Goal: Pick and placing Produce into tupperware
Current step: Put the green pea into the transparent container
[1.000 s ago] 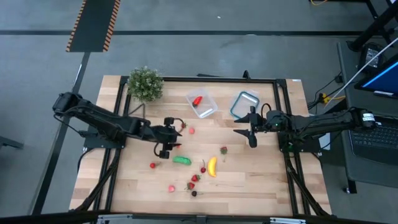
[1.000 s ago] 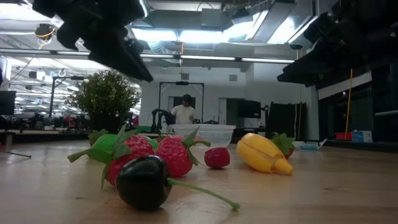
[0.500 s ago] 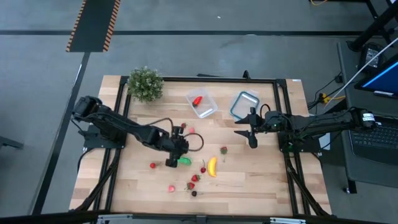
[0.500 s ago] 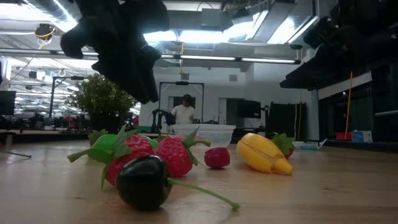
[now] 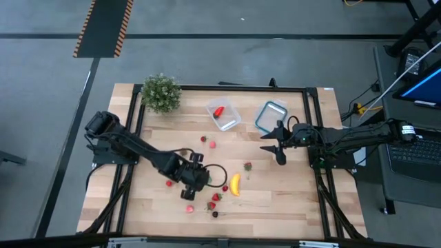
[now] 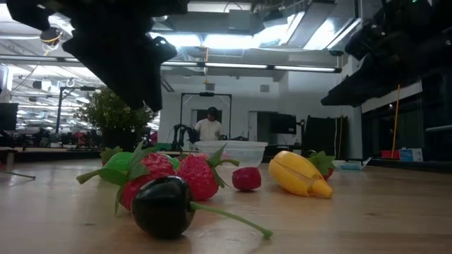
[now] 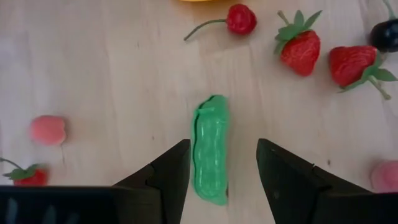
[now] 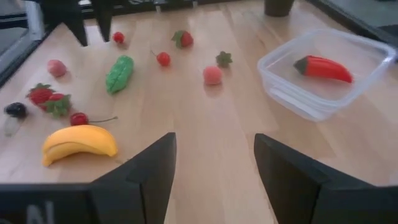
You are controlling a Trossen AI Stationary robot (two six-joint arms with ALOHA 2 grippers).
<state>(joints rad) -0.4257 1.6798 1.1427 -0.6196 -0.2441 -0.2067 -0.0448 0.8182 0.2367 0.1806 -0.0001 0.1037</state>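
Left gripper: the left gripper (image 7: 222, 171) hangs over the near middle of the pale wooden table (image 5: 289, 207), its dark fingers (image 7: 163, 177) spread apart with nothing between them touching either pad.
Green piece: the oblong green toy vegetable (image 7: 210, 149) lies flat on the boards, well below the gap of those spread fingers, touching neither.
Other produce: a yellow toy banana (image 5: 235, 184), two red strawberries (image 7: 301, 50), a red cherry (image 7: 240, 17), a dark cherry (image 6: 164, 206) and pinkish round pieces (image 7: 48, 129) lie scattered around it.
Tupperware: the small clear squarish plastic tub (image 8: 323, 71) sits toward the far side of the table, well apart from the left gripper, with a red toy pepper (image 8: 323, 68) lying in it.
Right gripper: the right gripper (image 5: 270, 145) waits above the table's right side, fingers apart and empty, near a clear container with a blue rim (image 5: 269, 115).
Plant: a bushy green potted plant (image 5: 160, 93) stands at the far left corner.
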